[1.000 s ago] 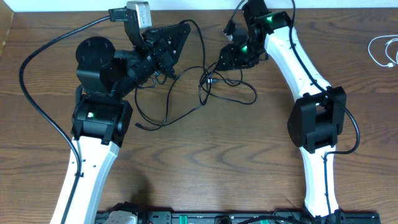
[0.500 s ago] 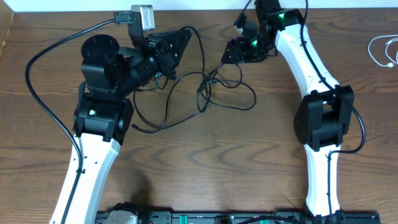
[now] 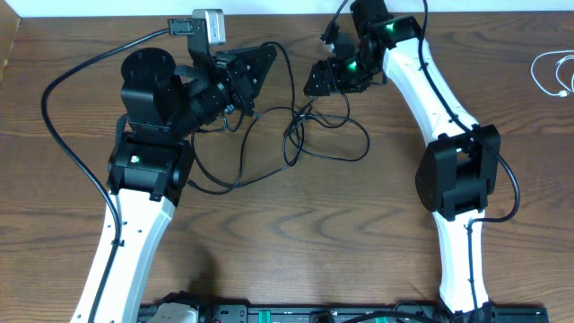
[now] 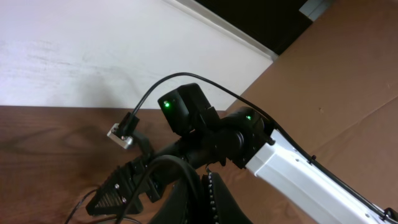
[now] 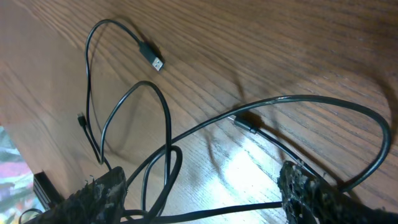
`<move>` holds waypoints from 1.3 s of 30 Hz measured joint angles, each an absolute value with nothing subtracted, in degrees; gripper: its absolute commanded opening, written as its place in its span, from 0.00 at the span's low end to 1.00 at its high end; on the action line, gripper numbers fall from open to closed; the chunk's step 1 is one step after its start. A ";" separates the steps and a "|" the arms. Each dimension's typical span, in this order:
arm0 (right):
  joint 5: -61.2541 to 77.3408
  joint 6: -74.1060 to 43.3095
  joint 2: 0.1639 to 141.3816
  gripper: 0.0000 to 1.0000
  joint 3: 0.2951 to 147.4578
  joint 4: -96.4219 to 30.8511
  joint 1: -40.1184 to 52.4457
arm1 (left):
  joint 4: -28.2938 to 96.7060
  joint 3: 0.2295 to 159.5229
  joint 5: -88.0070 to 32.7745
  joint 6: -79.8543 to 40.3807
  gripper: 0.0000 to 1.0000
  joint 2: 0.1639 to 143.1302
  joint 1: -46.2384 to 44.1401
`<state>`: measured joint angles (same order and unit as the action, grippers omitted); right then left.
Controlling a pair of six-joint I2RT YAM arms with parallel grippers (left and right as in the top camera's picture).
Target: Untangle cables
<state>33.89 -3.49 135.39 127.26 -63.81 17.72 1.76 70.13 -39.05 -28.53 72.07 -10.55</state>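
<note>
The long thin black cable [image 3: 305, 126] lies in tangled loops on the brown table between my two arms. My left gripper [image 3: 265, 56] is at the tangle's upper left; in the left wrist view [image 4: 208, 180] its fingers are pressed together with a strand of the black cable at them. My right gripper [image 3: 318, 82] is open just above the tangle's top. In the right wrist view [image 5: 205, 186] black strands [image 5: 168, 155] run between its spread fingers, and a USB plug [image 5: 153, 61] lies on the wood. The white cable [image 3: 554, 74] lies coiled at the far right edge.
The table's back edge and a white wall are just behind both grippers. A thick black robot wire [image 3: 63, 108] arcs out left of the left arm. The right arm [image 3: 453, 170] stands right of the tangle. A cardboard panel [image 4: 348, 93] shows in the left wrist view.
The right gripper rose up and right, then came back down left over the tangle's top. The left gripper shifted slightly down. The black loops shifted a little.
</note>
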 measured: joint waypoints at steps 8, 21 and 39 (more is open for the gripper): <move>33.85 -5.98 135.39 0.75 127.26 -60.82 17.98 | 1.76 70.13 -39.05 -28.53 0.07 72.07 -10.55; 30.13 -8.97 135.41 0.71 127.24 -59.27 22.70 | 1.76 70.13 -39.05 -28.53 0.07 72.07 -10.55; 26.94 -13.06 135.55 0.20 123.35 -57.32 22.68 | 3.22 70.13 -38.61 -28.53 0.08 72.07 -10.55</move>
